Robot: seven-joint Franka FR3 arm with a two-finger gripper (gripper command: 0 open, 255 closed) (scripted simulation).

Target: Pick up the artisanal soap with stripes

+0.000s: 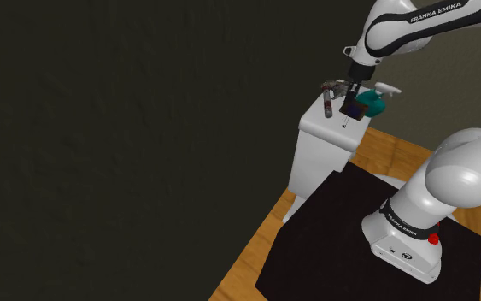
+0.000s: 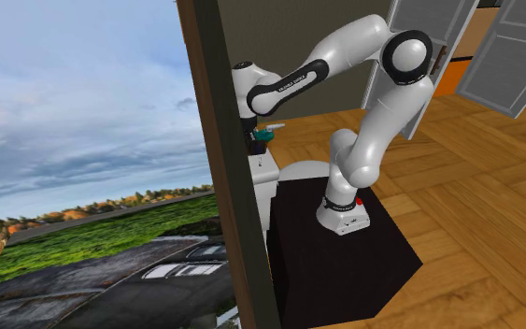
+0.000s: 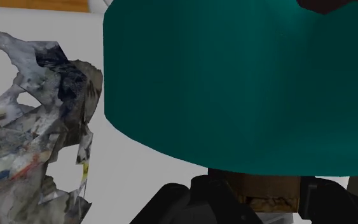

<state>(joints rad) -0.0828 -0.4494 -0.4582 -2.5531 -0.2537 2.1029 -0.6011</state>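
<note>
The black claw [image 3: 268, 203] is closed to a narrow gap, gripping one brown soap block [image 3: 269, 189] from both sides, right over the white worktop [image 1: 325, 131]. One teal rounded container [image 3: 234, 83] sits just beyond it. One crumpled printed paper wad [image 3: 37, 127] lies at the shoulder view's left. The white arm [image 1: 401, 26] reads "FRANKA EMIKA".

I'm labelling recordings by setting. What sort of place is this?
Probably a room in a house, beside an outer wall: wooden floor, grey panelled doors and a narrow white cabinet. Sky and grass show past the wall's edge.
</note>
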